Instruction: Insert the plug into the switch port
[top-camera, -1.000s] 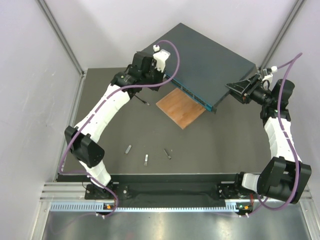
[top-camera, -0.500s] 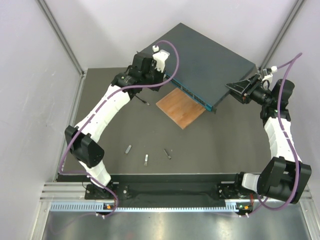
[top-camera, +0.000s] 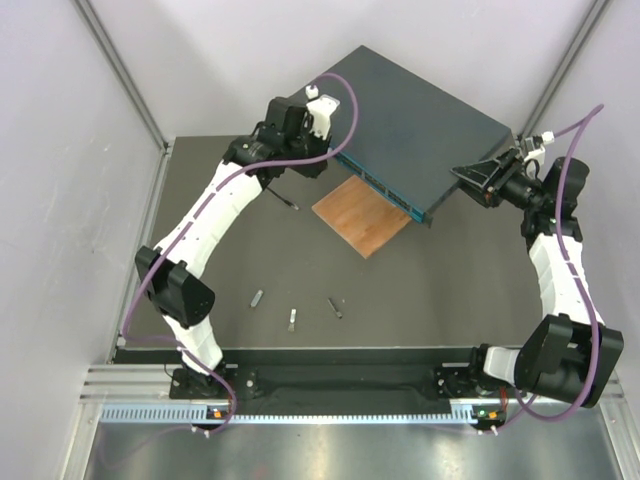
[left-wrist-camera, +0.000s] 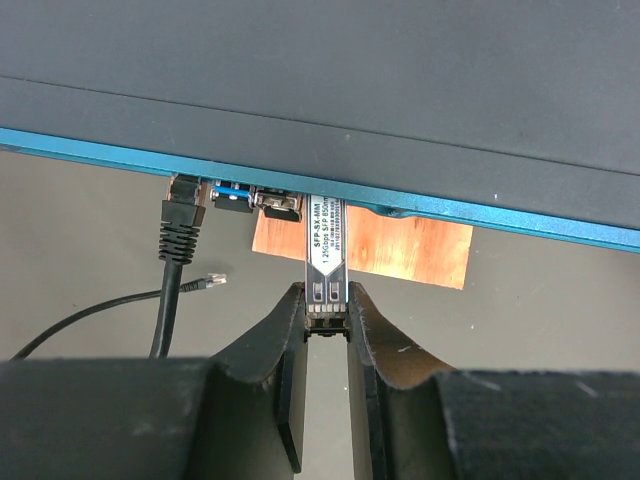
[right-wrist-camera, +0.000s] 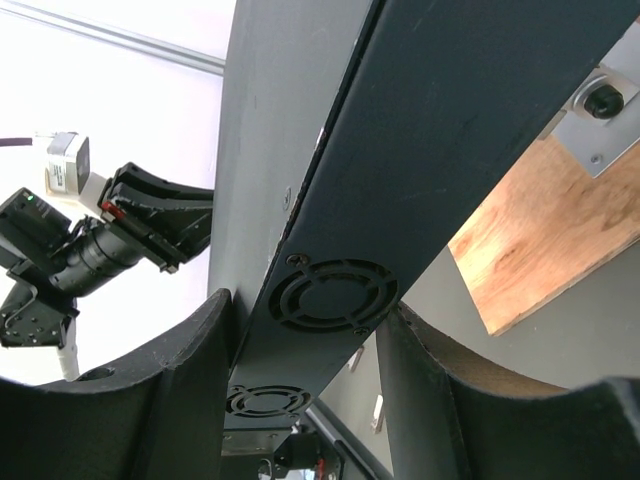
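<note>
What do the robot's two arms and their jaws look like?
The left arm and right arm have white shells between bulky black joints. A purple cable loops along each. The jaws are black, straight-edged and tapering.

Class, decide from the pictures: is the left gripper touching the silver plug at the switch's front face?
Touching. The left wrist view shows the left gripper with both fingers pressed against the rear end of the silver plug, with no gap.

Pale walls (top-camera: 60, 200), dark tabletop (top-camera: 450, 300)
</note>
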